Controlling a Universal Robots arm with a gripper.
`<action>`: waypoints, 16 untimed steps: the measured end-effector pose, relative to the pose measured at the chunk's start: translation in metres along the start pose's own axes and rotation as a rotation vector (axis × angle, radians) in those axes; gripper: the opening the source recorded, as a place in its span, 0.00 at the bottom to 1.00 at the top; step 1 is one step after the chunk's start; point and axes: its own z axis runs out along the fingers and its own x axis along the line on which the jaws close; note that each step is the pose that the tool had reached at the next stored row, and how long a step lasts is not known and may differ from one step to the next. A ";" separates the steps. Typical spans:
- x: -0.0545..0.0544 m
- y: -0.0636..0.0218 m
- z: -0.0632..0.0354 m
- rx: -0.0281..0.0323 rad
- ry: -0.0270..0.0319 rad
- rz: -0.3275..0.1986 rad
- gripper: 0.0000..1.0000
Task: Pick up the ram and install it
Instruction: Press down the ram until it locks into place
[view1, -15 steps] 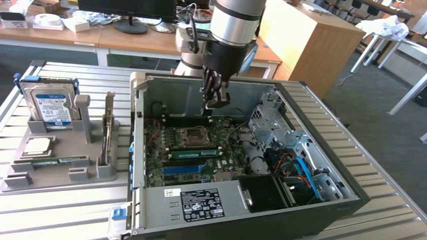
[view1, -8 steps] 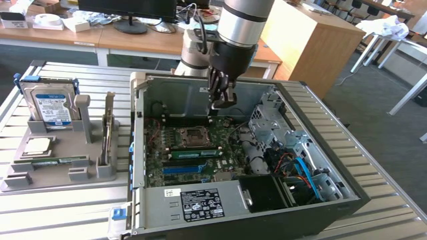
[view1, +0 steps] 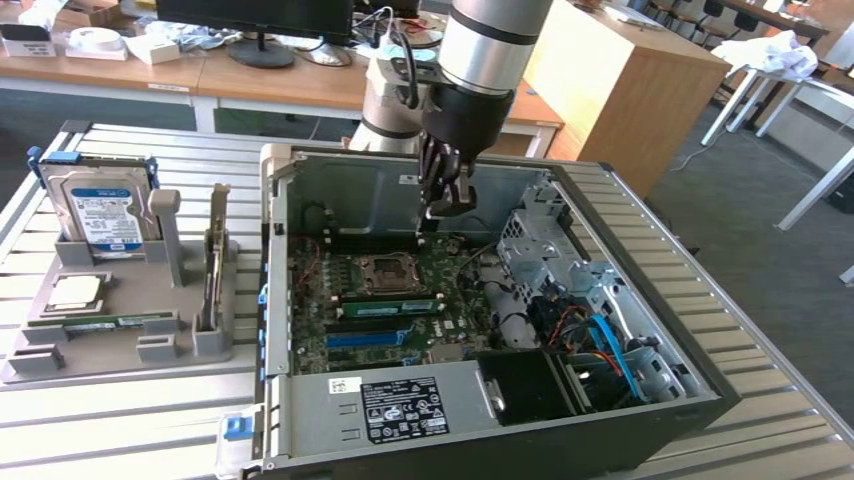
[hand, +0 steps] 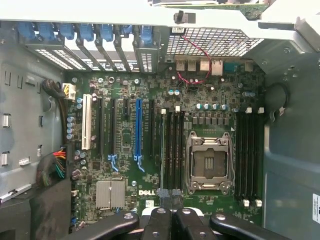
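One long, thin green circuit-board strip with a pale label, the ram (view1: 388, 305), lies along a memory slot just beside the square metal-framed processor socket (view1: 388, 270) inside the open black-and-silver computer case (view1: 400, 410). In the wrist view it appears edge-on as a greenish line (hand: 163, 150) just beside the socket (hand: 209, 162), and looks seated rather than loose.

The black two-fingered gripper (view1: 449, 206) hangs above the socket, clear of the board, with its jaws pressed together on nothing. The wrist view shows the fingertips meeting (hand: 169, 196) over the end of the ram's slot.

Judging by its looks, the ram is light, stiff and thin, with fragile chips and contacts along one edge. It is best pinched across its flat faces near the middle of the top edge, or pressed evenly at both ends.

Well apart from the socket, outside the case, a grey plastic holder (view1: 80, 362) carries what looks like another green strip (view1: 120, 322).
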 end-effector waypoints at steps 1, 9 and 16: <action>0.000 0.0000 0.0000 -0.0001 0.0000 0.000 0.10; 0.000 -0.0013 0.0000 -0.0001 0.0000 0.000 0.10; 0.000 -0.0013 0.0000 0.0000 0.0000 0.000 0.10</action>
